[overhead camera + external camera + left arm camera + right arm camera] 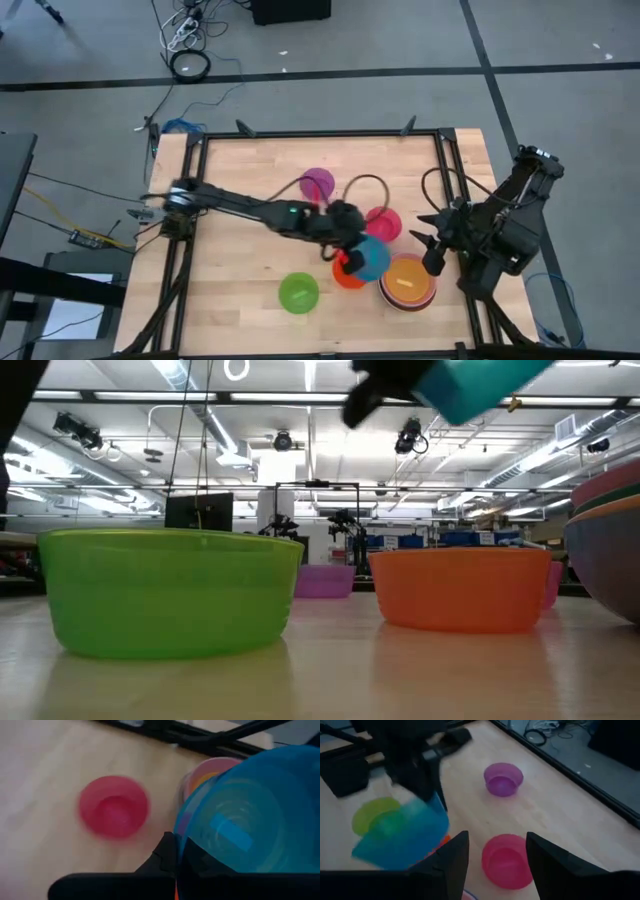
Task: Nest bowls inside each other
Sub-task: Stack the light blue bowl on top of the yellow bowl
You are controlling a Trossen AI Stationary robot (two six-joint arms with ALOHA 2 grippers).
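Observation:
My left gripper (343,243) is shut on a teal-blue bowl (373,256), held in the air over the table's middle right; the low view shows that bowl (480,385) high above the others. Partly under it a red-orange bowl (346,277) rests on its base. A pink bowl (383,224), a purple bowl (317,184) and a green bowl (298,293) stand singly on the wood. A stack with an orange bowl on top (407,281) sits near the right edge. My right gripper (432,246) hovers open beside that stack, above the pink bowl (507,861). My left gripper pinches the teal-blue bowl's wall at the rim (181,842), on the side nearest the arm. One finger (162,857) lies outside the wall and the other shows through the plastic. The fingers come slanting down from the table's left. The bowl hangs tilted, clear of everything.
Black frame rails (445,170) run along the far and right table edges, and cables loop over the wood near the purple bowl. Bare wood lies left of the green bowl (170,590) and toward the near left corner.

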